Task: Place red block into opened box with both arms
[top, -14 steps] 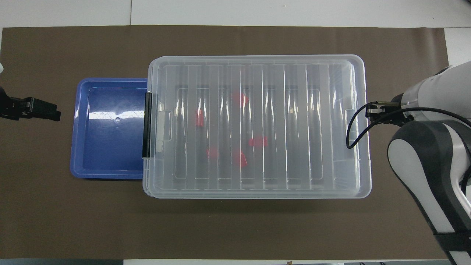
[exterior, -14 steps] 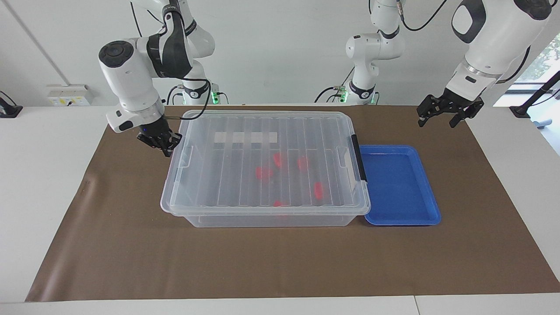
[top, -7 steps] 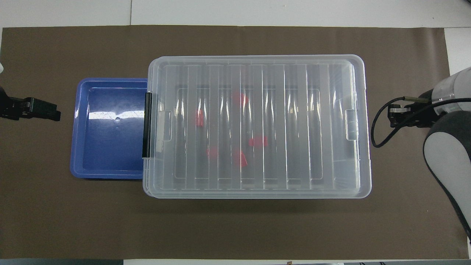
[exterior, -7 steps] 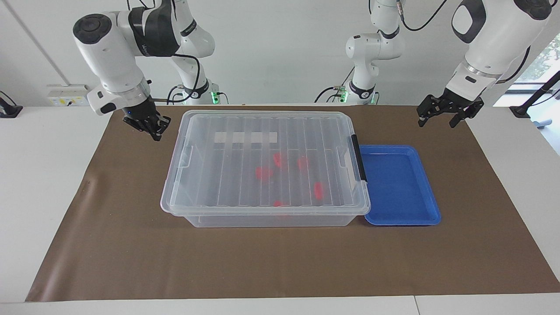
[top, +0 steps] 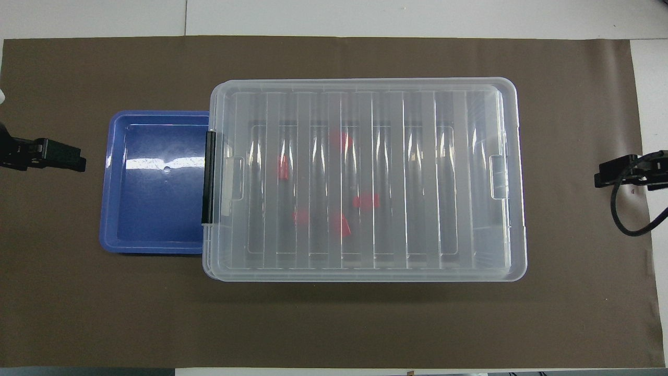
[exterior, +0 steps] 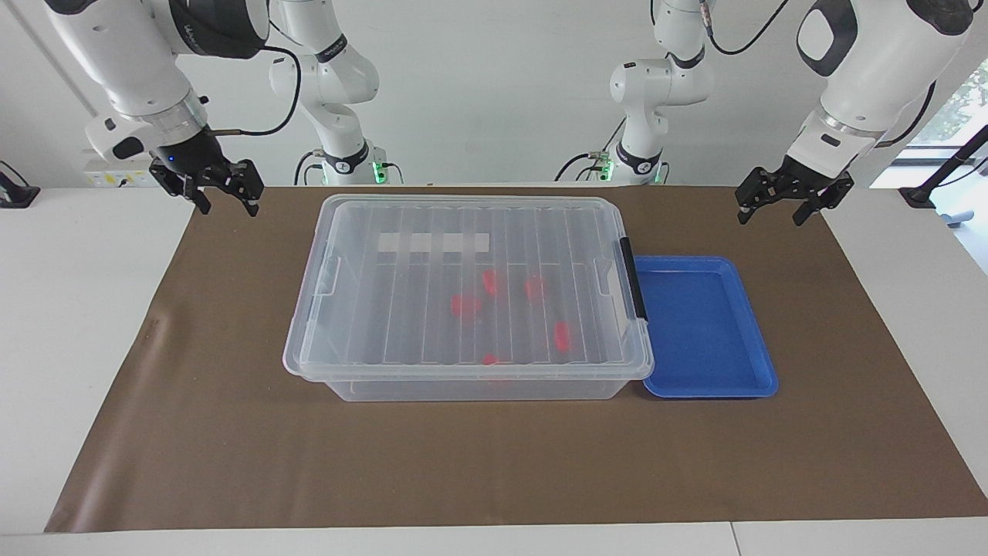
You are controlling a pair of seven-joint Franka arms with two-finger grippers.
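Brown mat (exterior: 231, 448), lidded box (exterior: 467, 286), blank white label (exterior: 434, 242)

Left end effector (exterior: 773, 208) open; right end effector (exterior: 226, 198) open

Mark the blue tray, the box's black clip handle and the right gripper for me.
blue tray (top: 156, 209): overhead view, on the bare floor of the tray.
black clip handle (exterior: 634, 278): facing view, on the middle of the black strip on the box lid.
right gripper (exterior: 226, 198): facing view, midway between its open fingertips, over the brown mat.
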